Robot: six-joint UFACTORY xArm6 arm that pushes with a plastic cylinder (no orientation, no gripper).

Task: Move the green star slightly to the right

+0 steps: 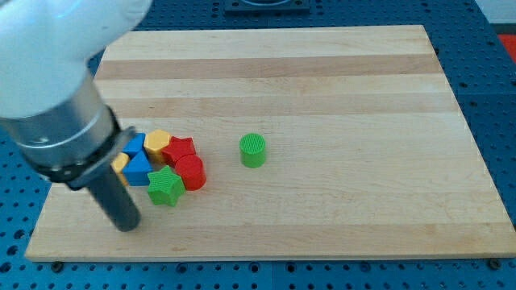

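No lettering readable anywhere in the camera view; the arm leans in from the view's top left, its dark rod angled down so my tip (127, 226) rests on the wooden board (322, 72), holding nothing. My tip sits just left of the green star (165, 187), a small gap between. The star fronts a cluster: red star (181, 148), red cylinder (192, 171), blue blocks (137, 165), yellow block (156, 141), with a green cylinder (252, 150) apart to the right.

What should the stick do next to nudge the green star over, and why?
Probably slide my tip up a little toward the view's top, then push toward the view's right. My tip sits left of the green star and slightly below it, not touching. The red cylinder seems to touch the star's right side, so push gently.
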